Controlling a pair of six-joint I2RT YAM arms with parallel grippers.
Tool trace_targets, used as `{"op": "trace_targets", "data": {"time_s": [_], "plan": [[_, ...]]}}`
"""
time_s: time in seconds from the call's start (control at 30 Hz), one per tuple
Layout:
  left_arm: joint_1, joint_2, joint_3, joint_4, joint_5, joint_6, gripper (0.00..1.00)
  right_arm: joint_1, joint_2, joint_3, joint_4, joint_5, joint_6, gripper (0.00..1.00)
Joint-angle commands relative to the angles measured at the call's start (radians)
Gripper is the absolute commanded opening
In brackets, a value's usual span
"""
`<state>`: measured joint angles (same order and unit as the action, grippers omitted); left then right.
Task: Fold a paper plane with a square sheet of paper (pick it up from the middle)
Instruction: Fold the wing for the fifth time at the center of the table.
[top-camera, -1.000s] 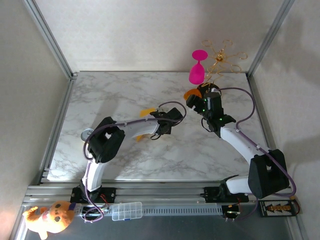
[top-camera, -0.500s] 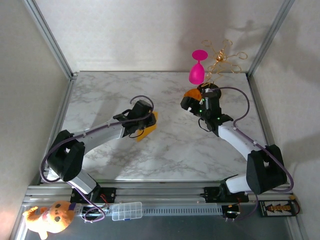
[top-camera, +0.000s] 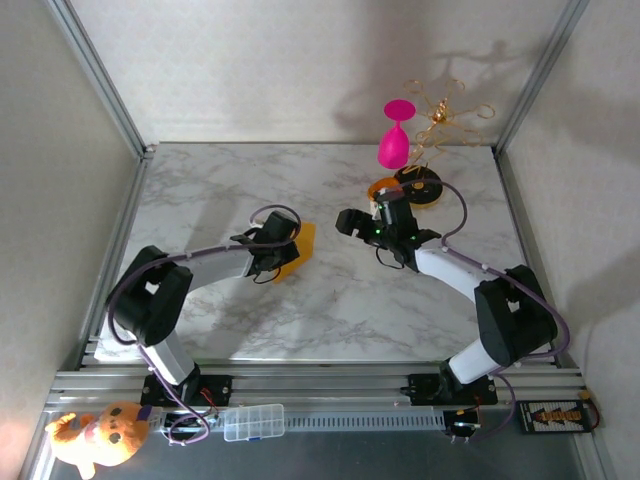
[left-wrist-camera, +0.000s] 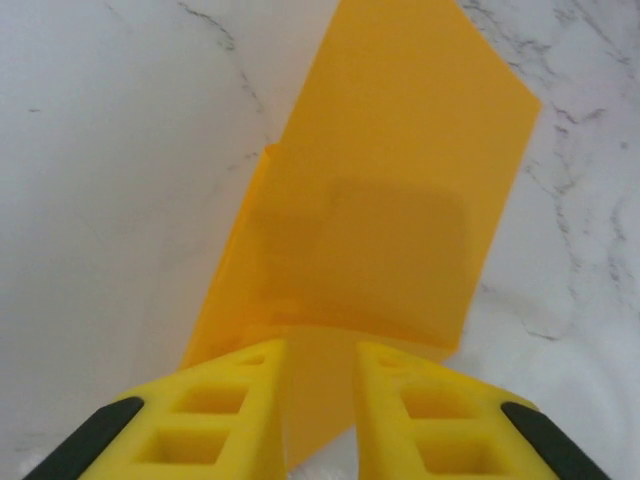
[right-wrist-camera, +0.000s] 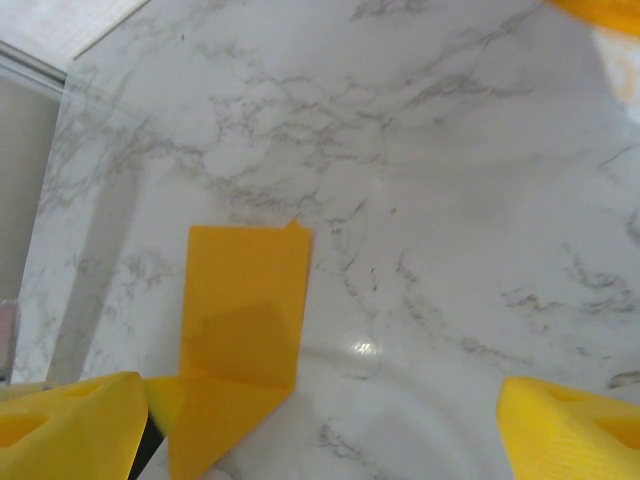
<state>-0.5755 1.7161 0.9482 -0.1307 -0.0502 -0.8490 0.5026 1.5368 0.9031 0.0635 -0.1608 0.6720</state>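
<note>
Marble tabletop (top-camera: 200, 190): you are likely mid-fold, left gripper (left-wrist-camera: 320, 350) straddling the square sheet of paper (left-wrist-camera: 380, 200), pinch unclear; right gripper (right-wrist-camera: 320, 420) gaping, should press next.

The paper (left-wrist-camera: 400, 170) is plain yellow-orange, with a darker orange patch across its middle. The table (top-camera: 330, 300) is white marble with grey veins. The left gripper (left-wrist-camera: 320, 352) and right gripper (right-wrist-camera: 320, 385) have yellow fingers (left-wrist-camera: 230, 420), black at the outer edges. The arms (top-camera: 215, 265) are white and black, with purple cables. The goblet (top-camera: 394, 145) is magenta, the wire ornament (top-camera: 445, 110) gold, the disc (top-camera: 420, 188) orange and black, the plush toy (top-camera: 100, 432) orange.
</note>
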Motion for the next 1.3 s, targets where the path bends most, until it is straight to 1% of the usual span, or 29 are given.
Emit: {"op": "trace_targets", "data": {"time_s": [0.0, 0.1, 0.2, 0.27, 0.33, 0.4, 0.5, 0.57, 0.63, 0.7, 0.87, 0.97, 1.17, 1.27], "plan": [[0.009, 0.042, 0.021, -0.001, -0.059, 0.003, 0.21, 0.017, 0.021, 0.028, 0.005, -0.02, 0.024, 0.9], [0.01, 0.063, 0.014, 0.005, -0.058, 0.004, 0.18, 0.027, 0.032, 0.03, 0.0, -0.027, 0.032, 0.9], [0.01, 0.076, -0.001, 0.029, -0.021, 0.015, 0.15, 0.034, 0.043, 0.027, -0.018, -0.04, 0.053, 0.9], [0.011, 0.083, -0.017, 0.064, 0.042, 0.031, 0.14, 0.038, 0.046, 0.014, -0.021, -0.063, 0.082, 0.89], [0.009, 0.091, -0.036, 0.114, 0.134, 0.05, 0.12, 0.039, 0.043, -0.005, -0.021, -0.075, 0.13, 0.87], [0.004, 0.091, -0.055, 0.152, 0.205, 0.064, 0.11, 0.039, 0.036, -0.028, -0.012, -0.087, 0.186, 0.86], [-0.012, 0.097, -0.056, 0.163, 0.259, 0.109, 0.11, 0.041, 0.028, -0.077, 0.022, -0.105, 0.271, 0.82], [-0.025, 0.104, -0.053, 0.154, 0.266, 0.143, 0.1, 0.041, 0.033, -0.104, 0.045, -0.118, 0.304, 0.78], [-0.034, 0.113, -0.043, 0.127, 0.257, 0.171, 0.09, 0.042, 0.052, -0.108, 0.044, -0.137, 0.305, 0.75], [-0.038, 0.11, -0.045, 0.116, 0.251, 0.194, 0.08, 0.044, 0.081, -0.098, 0.035, -0.167, 0.296, 0.69], [-0.038, 0.1, -0.049, 0.098, 0.232, 0.212, 0.08, 0.061, 0.146, -0.059, 0.012, -0.206, 0.295, 0.61], [-0.038, 0.106, -0.051, 0.1, 0.231, 0.208, 0.08, 0.068, 0.186, -0.034, 0.001, -0.204, 0.312, 0.55], [-0.038, 0.105, -0.051, 0.098, 0.22, 0.208, 0.08, 0.07, 0.233, -0.005, 0.032, -0.191, 0.358, 0.38], [-0.038, 0.108, -0.049, 0.095, 0.218, 0.208, 0.08, 0.074, 0.265, 0.023, 0.027, -0.192, 0.367, 0.33]]}}
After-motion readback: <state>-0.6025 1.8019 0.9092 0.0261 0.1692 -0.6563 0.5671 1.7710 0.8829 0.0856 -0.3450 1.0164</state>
